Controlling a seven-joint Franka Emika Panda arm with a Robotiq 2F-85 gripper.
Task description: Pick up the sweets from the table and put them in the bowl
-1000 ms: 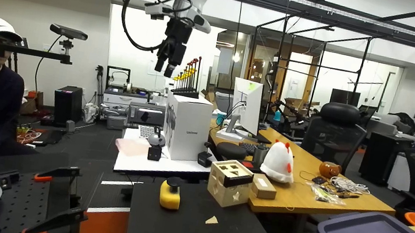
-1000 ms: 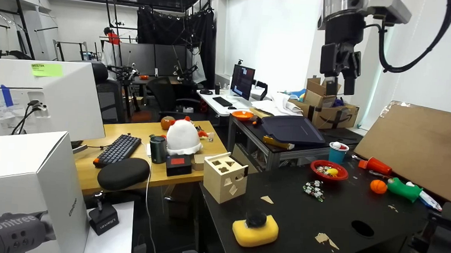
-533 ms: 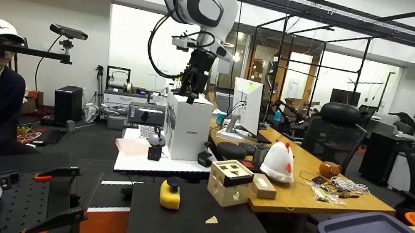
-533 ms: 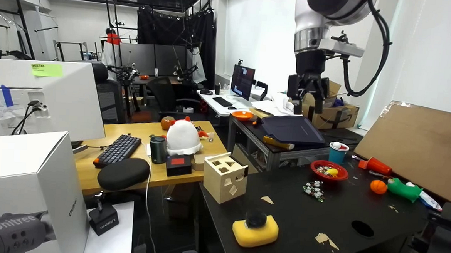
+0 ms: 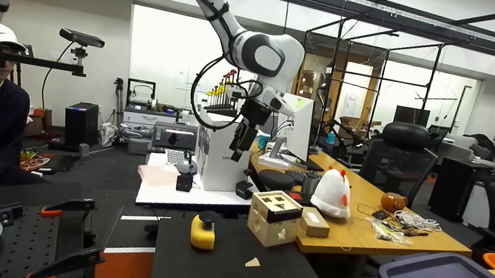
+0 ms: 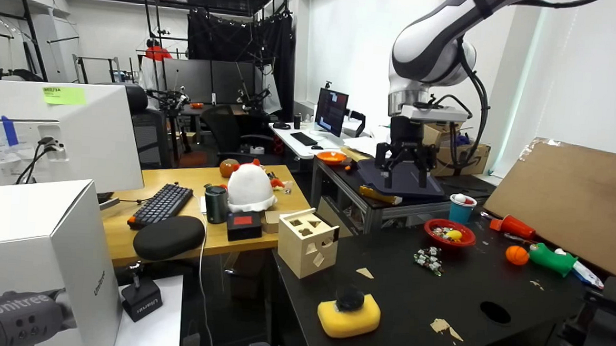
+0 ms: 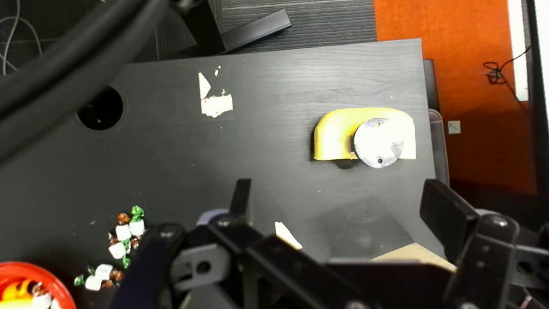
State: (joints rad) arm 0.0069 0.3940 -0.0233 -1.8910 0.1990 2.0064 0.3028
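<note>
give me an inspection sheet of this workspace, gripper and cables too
Surface: table black, with pale scraps and a round hole
Job's things: sweets heaped on the table near the bowl; bowl holds what look like more, plus a yellow thing
Clutter: wooden box, yellow block, orange ball, green toy, blue cup
Grippers: one gripper, open above the table, nothing held
Cables: black cable looping off the arm; white cables on the desk
Surroundings: person near the arm, desk beside the table

Passable below the gripper (image 7: pixel 338 191) to the table (image 7: pixel 270 150); obstructed beyond its fingertips by a yellow block (image 7: pixel 336 128), lower beside one finger by a wooden box (image 7: pixel 414 253).
</note>
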